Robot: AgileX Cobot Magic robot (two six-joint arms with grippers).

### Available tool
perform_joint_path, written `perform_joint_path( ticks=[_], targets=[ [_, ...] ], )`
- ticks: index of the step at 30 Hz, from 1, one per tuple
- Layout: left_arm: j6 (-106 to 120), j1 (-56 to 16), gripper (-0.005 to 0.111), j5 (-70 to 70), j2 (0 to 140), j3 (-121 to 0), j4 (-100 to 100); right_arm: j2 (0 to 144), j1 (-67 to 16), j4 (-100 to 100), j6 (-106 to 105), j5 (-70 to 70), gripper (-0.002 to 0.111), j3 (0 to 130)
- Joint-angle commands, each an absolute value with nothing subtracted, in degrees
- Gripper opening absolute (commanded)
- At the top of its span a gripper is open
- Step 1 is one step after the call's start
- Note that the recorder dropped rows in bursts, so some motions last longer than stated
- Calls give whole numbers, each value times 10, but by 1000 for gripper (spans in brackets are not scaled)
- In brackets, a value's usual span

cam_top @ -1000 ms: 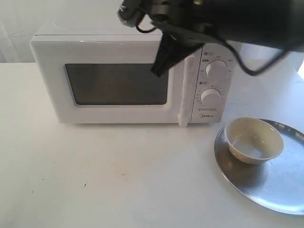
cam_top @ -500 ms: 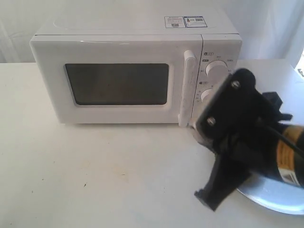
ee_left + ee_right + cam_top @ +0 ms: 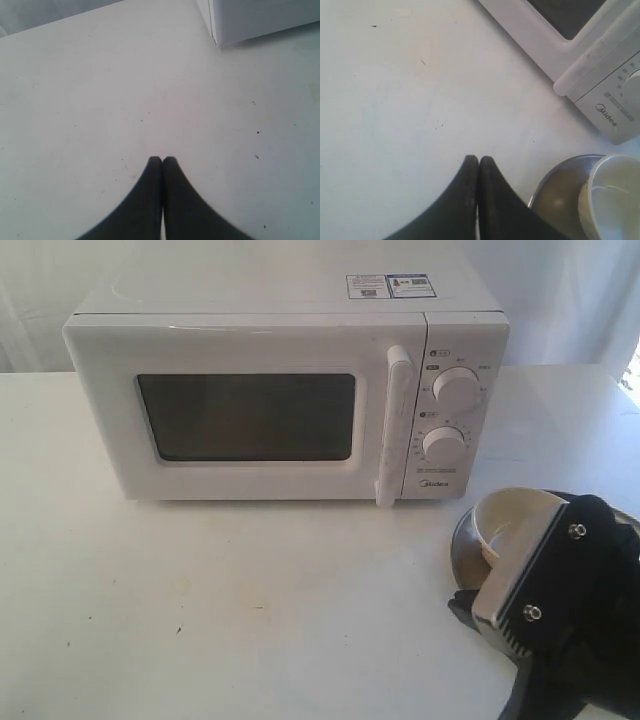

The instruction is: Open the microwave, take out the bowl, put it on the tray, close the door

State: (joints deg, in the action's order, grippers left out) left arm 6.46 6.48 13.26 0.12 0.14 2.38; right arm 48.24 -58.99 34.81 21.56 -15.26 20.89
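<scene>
A large white boxy microwave (image 3: 280,330) fills the upper middle of the exterior view, and its white windowed door (image 3: 250,420) is closed. A Midea logo (image 3: 606,115) sits below two round knobs (image 3: 457,388); the top stickers (image 3: 390,286) are too small to read. At lower right, the small cream bowl (image 3: 505,525) rests on the shiny silver round tray (image 3: 463,552), partly hidden by my right arm. My right gripper (image 3: 478,159) and left gripper (image 3: 162,159) each have their fingertips pressed together, holding nothing.

Right arm (image 3: 565,625) lower than before, clear of the microwave (image 3: 250,340) knobs, bowl (image 3: 512,518) partly back in sight.
</scene>
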Motion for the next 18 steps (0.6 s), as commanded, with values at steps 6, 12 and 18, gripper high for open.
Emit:
perform_joint_path(
  ticks=[6,12,18],
  targets=[
    [63,62,0,133,0,0,19,472,-603,345,217,-210,0,206],
    [63,62,0,133,0,0,19,395,-594,277,217,-300,0,204],
    [63,62,0,133,0,0,19,213,-457,163,217,-170,0,137]
  ],
)
